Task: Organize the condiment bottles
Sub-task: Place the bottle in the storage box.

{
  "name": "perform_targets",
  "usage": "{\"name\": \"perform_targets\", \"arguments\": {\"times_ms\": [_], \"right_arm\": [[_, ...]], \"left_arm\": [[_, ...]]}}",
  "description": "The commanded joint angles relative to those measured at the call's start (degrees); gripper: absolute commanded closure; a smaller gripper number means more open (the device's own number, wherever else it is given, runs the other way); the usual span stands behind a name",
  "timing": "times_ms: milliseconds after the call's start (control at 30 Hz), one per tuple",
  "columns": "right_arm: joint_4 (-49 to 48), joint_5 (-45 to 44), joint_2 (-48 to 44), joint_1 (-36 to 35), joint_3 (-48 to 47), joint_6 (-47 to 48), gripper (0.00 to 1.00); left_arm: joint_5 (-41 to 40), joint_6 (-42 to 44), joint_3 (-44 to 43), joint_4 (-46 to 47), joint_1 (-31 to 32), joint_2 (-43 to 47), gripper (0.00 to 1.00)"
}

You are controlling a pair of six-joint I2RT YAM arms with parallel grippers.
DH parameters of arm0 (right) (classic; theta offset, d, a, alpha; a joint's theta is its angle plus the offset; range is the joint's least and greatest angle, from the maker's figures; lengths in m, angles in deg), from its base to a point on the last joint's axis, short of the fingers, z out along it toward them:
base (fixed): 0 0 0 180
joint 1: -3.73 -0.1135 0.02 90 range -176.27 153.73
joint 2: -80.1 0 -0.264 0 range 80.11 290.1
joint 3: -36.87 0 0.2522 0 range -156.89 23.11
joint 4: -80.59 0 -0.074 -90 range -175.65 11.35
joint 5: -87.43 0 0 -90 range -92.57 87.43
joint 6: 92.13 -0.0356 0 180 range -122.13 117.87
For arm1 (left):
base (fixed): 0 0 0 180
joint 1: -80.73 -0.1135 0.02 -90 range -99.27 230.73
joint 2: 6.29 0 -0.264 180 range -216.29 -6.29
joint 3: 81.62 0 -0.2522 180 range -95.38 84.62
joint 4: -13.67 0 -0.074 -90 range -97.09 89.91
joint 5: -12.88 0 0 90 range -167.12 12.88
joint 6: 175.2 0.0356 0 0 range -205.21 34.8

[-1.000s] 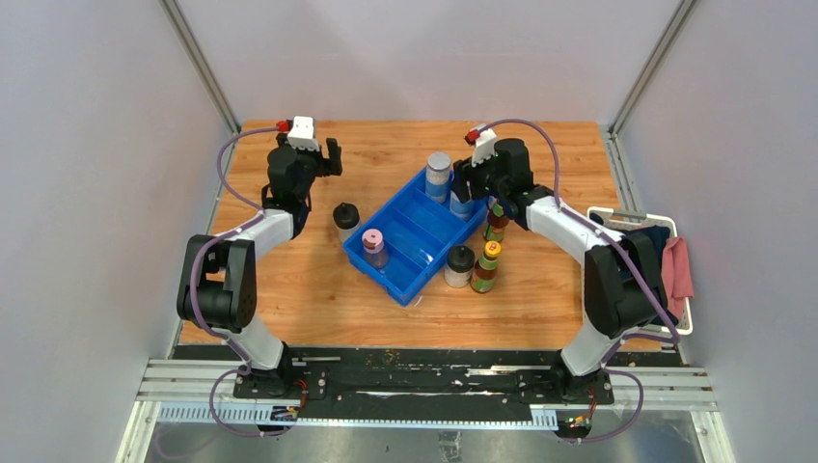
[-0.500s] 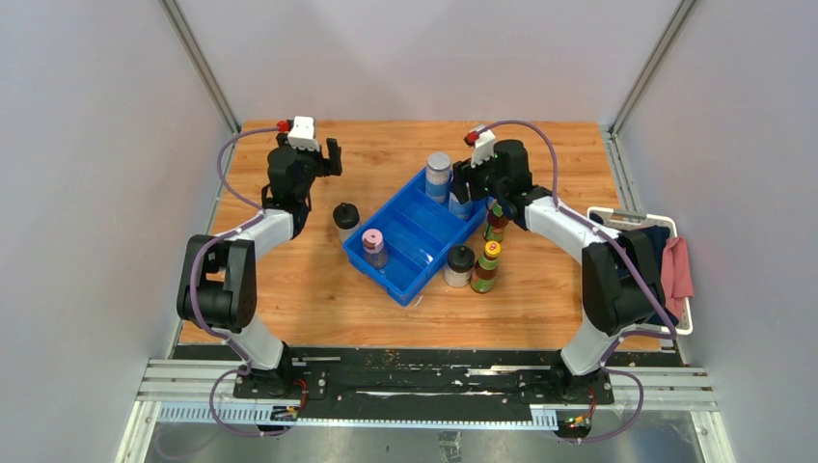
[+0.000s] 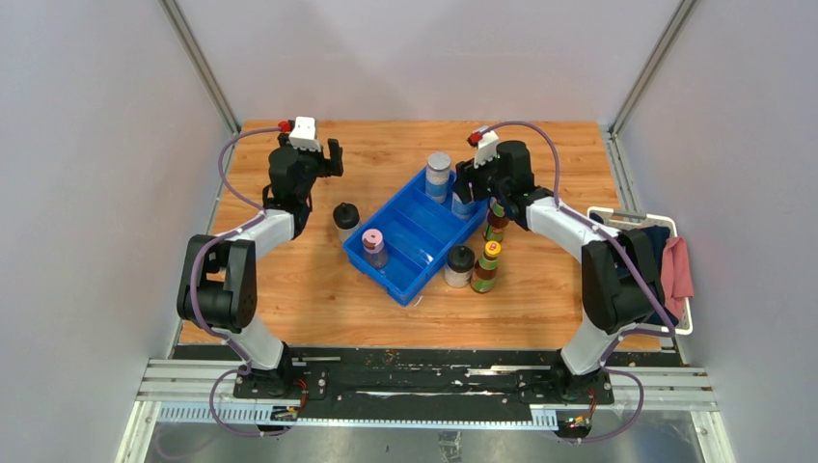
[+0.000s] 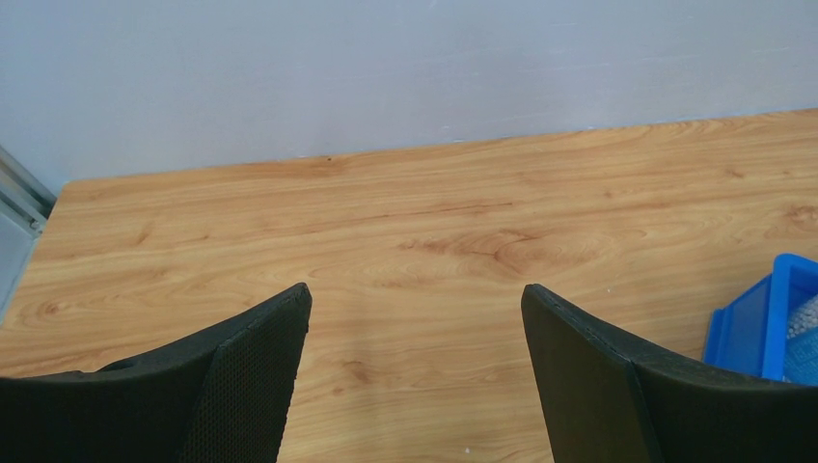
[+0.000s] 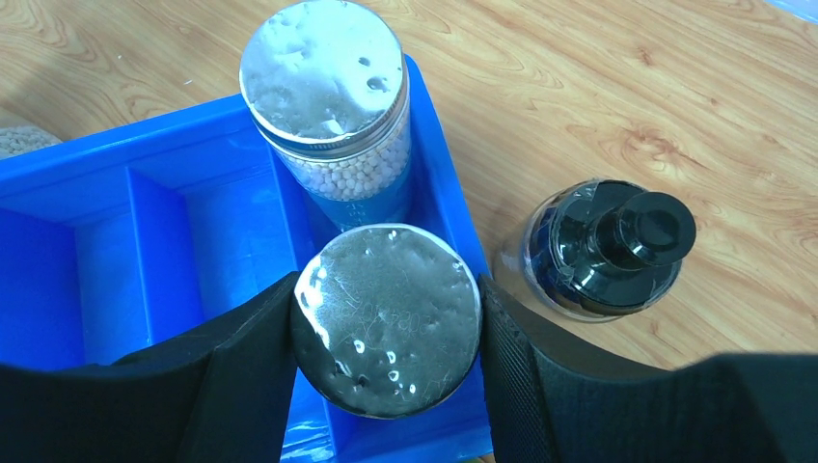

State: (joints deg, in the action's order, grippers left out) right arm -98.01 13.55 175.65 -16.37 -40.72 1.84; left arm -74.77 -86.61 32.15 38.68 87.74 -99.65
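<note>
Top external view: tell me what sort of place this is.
Probably a robot lab cell: plain grey walls box in a wooden table, two arms bolted to a metal rail.

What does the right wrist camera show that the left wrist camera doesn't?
Only right wrist: the right pincer closed around a silver-lidded jar in the blue tray, a second silver-lidded jar beside it, and a black-capped bottle outside the tray. Only left wrist: the left pincer, open over the table, and the wall. Both: the table and the blue tray.
</note>
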Motion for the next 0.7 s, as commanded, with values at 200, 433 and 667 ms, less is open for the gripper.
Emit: {"name": "perform_targets", "arguments": {"times_ms": [200,433,667], "right_arm": [[-3.04,0.3,0.65,1.14,-0.01,-0.44,0.6],[-2.54,0.81,1.05,1.14,-0.84,-0.57,0.38],[-2.23,1.54,1.43,1.11,-1.42,-0.86,0.27]], "left_arm": [[-0.59,0.96,0.88,1.18,0.47,-0.23,0.13],[-0.61,0.82,0.88,1.19,0.54,-0.3,0.13],[-0.62,0.97,0.88,1.15,0.55,-0.32,0.13]]}}
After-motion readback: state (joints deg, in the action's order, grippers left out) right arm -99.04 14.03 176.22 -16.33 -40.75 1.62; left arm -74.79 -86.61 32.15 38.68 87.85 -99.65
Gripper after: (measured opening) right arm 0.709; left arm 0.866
